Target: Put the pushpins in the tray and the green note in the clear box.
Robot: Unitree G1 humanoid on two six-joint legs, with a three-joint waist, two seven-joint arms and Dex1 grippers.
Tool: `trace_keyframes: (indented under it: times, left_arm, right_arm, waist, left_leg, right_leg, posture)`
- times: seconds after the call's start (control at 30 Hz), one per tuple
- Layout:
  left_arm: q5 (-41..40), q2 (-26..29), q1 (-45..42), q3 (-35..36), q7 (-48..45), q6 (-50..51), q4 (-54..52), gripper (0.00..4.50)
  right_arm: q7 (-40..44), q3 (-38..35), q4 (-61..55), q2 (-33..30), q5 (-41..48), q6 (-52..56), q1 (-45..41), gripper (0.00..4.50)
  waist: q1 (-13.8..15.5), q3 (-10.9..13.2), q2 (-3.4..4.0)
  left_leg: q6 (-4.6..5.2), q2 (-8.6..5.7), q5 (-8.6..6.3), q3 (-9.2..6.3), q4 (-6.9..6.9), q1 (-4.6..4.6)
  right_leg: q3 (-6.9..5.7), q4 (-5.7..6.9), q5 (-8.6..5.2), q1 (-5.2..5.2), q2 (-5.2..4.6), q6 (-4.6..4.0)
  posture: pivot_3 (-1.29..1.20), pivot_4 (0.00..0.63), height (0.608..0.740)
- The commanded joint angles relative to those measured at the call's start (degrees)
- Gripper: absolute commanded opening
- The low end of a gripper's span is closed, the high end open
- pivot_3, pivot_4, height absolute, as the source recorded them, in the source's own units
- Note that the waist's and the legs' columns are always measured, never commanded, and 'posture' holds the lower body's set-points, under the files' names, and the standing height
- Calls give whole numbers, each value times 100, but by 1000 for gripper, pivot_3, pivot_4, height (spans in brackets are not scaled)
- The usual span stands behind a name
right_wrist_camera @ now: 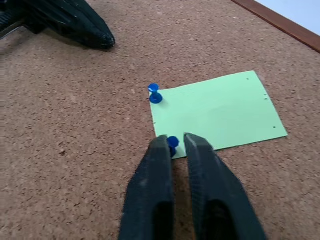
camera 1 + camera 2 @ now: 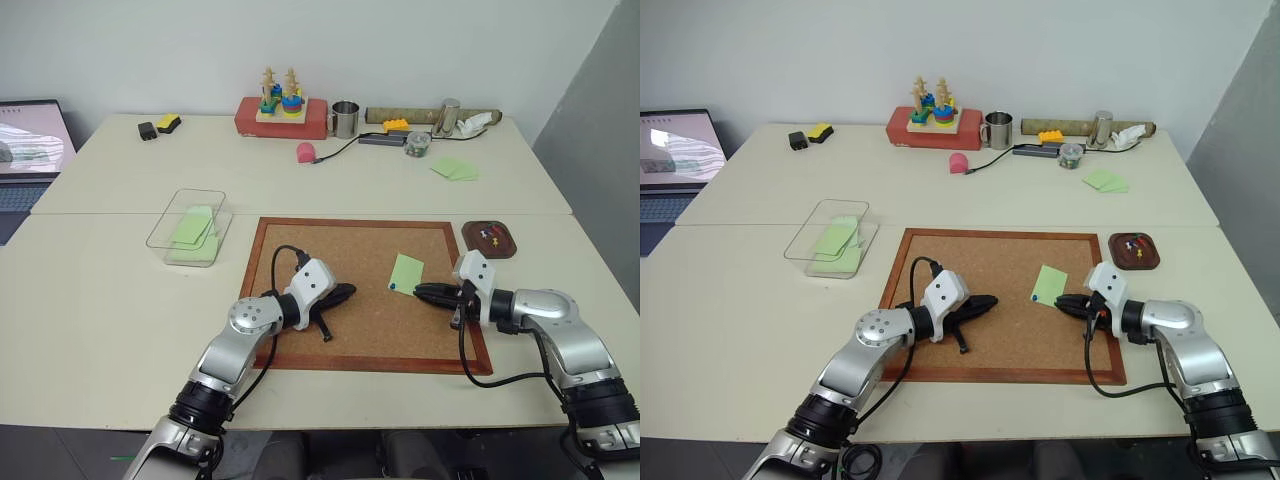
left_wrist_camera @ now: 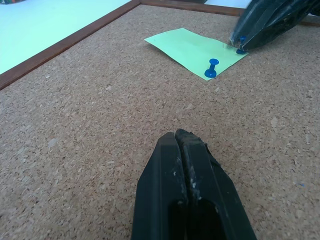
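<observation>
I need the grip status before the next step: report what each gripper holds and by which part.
The right gripper is closing on a blue pushpin at the green note's corner, not yet gripping it. The left gripper is shut on nothing.

corkboard [image 2: 330, 300]: on the table's [image 2: 100, 300] near half, by its front edge.
green note [image 2: 406, 272]: on the corkboard's right half, nearer its right edge.
pushpins [image 1: 155, 95]: two at the note's near-side corners, one between the right gripper's [image 2: 420, 292] fingertips.
left gripper [image 2: 345, 294]: over the corkboard's left half, well apart from the note.
clear box [image 2: 192, 230]: on the table just left of the corkboard's far left corner.
tray [image 2: 489, 238]: on the table just right of the corkboard's far right corner.
</observation>
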Motion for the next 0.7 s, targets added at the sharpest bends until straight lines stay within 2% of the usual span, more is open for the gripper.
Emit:
trace_keyframes:
  times: [0.03,0.33,0.7]
  left_arm:
    - [108,40,125,-69,-12,68,73,0]
    - [136,50,171,-79,11,71,77,0]
    - [214,22,128,-88,76,29,160,0]
  right_arm:
    - [22,-32,-194,-47,42,-69,52,53]
    - [-43,-258,-664,47,311,-111,126,53]
    - [-104,-535,-1105,-4,961,529,145,53]
  waist:
    - [0,0,0]
    - [1,0,0]
    - [0,0,0]
  left_leg:
    - [0,0,0,0,0,0]
    - [0,0,0,-1,-1,-1]
    - [0,0,0,-2,-1,0]
  right_leg:
    - [0,0,0,0,0,0]
    - [-1,-1,0,-1,0,0]
    - [-1,0,-1,0,0,1]
  posture:
    - [0,150,740]
    - [0,150,740]
    - [0,150,740]
